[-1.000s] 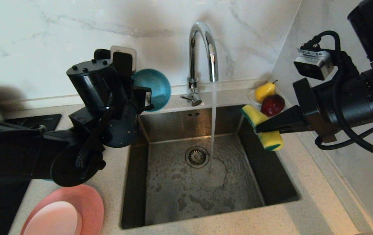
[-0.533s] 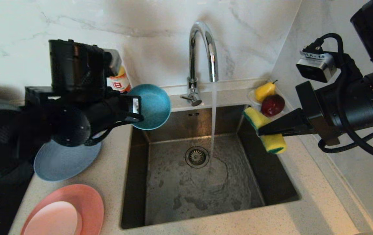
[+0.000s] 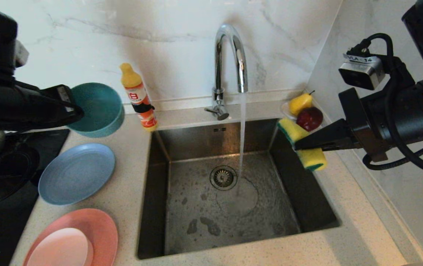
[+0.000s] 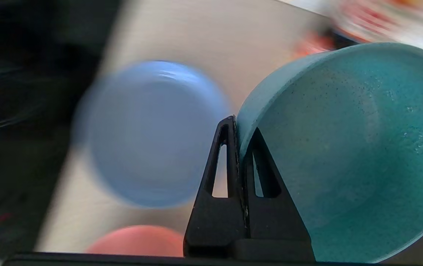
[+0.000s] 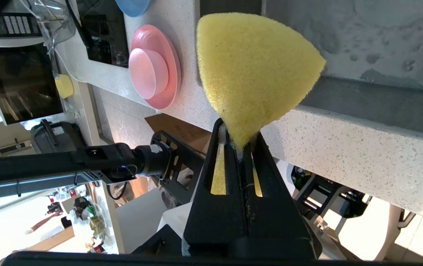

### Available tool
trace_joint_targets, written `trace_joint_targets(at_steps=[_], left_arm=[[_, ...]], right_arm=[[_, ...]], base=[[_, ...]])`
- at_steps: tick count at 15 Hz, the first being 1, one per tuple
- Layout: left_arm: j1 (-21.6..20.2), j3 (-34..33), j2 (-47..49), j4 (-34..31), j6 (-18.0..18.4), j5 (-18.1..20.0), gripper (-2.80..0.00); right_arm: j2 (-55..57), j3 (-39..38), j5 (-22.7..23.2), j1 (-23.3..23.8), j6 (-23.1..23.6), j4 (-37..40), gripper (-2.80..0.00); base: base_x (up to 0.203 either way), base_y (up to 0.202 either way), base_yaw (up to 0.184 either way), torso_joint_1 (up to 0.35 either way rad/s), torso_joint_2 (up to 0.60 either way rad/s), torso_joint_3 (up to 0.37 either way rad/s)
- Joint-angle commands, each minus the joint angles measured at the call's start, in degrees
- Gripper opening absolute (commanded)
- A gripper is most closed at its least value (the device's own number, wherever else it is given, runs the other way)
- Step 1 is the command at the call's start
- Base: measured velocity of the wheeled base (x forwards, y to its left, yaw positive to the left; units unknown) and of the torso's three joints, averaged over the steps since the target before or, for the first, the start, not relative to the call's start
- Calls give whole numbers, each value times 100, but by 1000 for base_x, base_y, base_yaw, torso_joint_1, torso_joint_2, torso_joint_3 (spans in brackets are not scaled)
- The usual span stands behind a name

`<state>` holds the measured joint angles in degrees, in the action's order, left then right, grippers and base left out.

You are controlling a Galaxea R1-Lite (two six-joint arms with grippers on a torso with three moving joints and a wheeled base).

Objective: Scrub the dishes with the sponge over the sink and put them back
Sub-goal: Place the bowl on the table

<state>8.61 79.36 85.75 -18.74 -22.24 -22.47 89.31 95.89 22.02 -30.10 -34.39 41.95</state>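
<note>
The left gripper (image 3: 76,111) swings the teal bowl (image 3: 98,107) away from the sink's back corner — leftward, over the counter — uncovering the grey-blue plate (image 3: 76,173) and soap bottle (image 3: 139,98)

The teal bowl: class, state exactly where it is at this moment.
In the head view the teal bowl is at the back left, left of the soap bottle and behind the grey-blue plate, its rim pinched by the left tool.

Teal bowl (image 3: 98,109) tilts at ten o'clock of the steel sink (image 3: 230,192); grey-blue plate (image 3: 76,173) lies at nine. Pale pink dish (image 3: 61,247) sits on the salmon plate (image 3: 100,229), eight o'clock. Bent yellow sponge (image 3: 302,146) hangs at two.
</note>
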Motion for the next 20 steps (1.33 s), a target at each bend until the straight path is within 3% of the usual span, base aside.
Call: trace_joint_targets(at_steps=[1,7,9,14,20], left_arm=[[-796,63,-284,-260,-42,162,-280],[-3167,162,203,-393,-158,1201,-280],[-3707,178,617,-349,-330,1426,-280],[-4355,201,1401,92,-541,1650,-280],[-4534,384,2289,108,-906,1845,-280]], right_arm=[[-19,-57,13,-5,-24,33,-280],[34,-113,13,-5,-24,44,-280],[34,-193,13,-5,29,33,-280],[34,-263,13,2,49,6,-280],[25,-281,22,0,55,28,-280]], base=[[0,0,0,0,0,0],[0,0,0,0,0,0],[0,0,0,0,0,0],[0,0,0,0,0,0],[0,0,0,0,0,0]])
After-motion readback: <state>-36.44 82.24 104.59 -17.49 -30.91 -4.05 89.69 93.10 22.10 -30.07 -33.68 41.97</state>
